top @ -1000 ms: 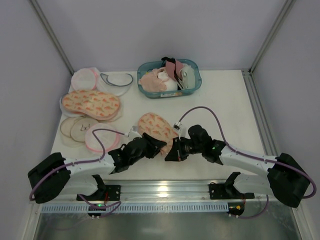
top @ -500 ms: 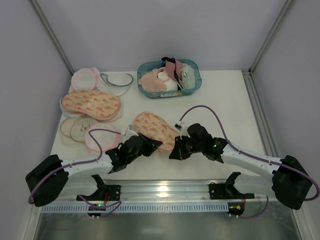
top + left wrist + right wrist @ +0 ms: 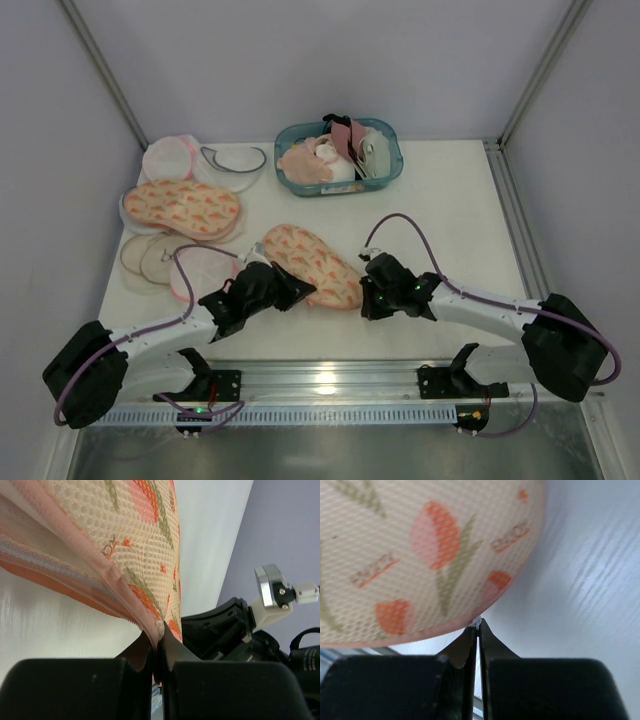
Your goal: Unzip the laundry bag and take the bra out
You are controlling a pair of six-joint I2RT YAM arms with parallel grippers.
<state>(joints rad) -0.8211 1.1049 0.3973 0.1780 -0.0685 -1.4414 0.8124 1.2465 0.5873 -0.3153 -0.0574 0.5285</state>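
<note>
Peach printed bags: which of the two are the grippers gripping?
The laundry bag at centre front, pinched by left gripper and right gripper. The other peach bag lies untouched far left.

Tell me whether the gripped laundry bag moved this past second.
Yes: the laundry bag stretched leftward, its far end now past the teal basket's left edge.

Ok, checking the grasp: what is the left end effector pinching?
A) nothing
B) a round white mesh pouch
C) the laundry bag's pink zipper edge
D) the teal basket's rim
C: the left wrist view shows the left end effector closed on the pink zipper edging of the laundry bag.
</note>
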